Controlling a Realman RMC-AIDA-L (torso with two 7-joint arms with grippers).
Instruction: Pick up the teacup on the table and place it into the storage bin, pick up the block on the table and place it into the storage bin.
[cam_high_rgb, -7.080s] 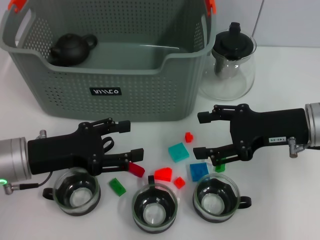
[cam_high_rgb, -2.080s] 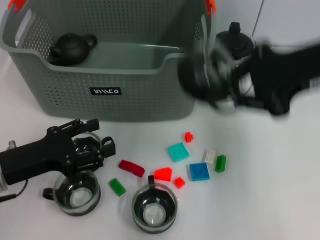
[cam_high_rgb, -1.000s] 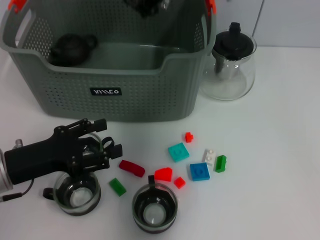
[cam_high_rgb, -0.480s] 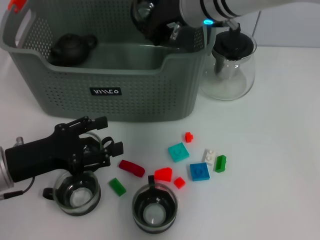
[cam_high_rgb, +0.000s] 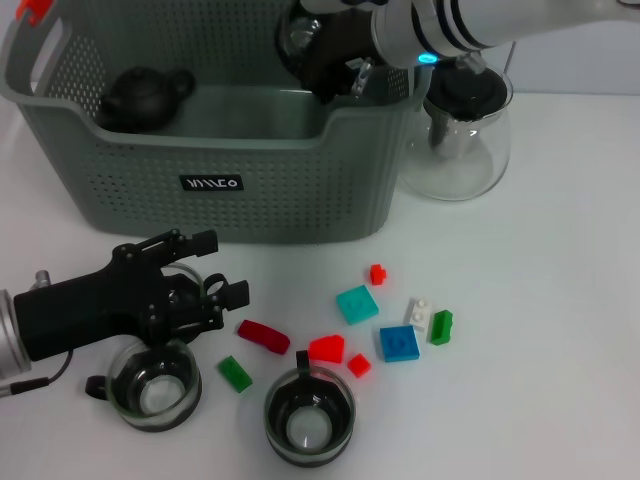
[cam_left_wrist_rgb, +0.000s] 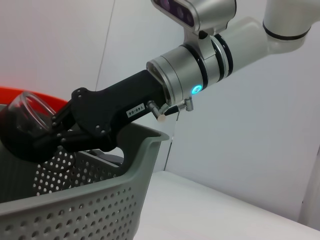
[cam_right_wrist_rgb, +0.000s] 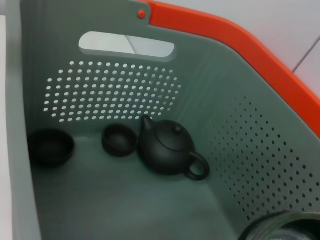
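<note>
Over storage bin (cam_high_rgb: 250, 150): right claw (cam_high_rgb: 310, 45) clamps teacup (cam_left_wrist_rgb: 22, 117) | left claw (cam_high_rgb: 205, 280) apart | right wrist only: two bowls (cam_right_wrist_rgb: 120, 140) inside

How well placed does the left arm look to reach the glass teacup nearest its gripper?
Probably yes: the left gripper, open, hovers just above that teacup, with nothing between them. The right gripper is away over the storage bin, holding another cup.

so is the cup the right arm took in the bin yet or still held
Still held. The right gripper is shut on the glass teacup, tilted above the storage bin, not resting on its floor.
</note>
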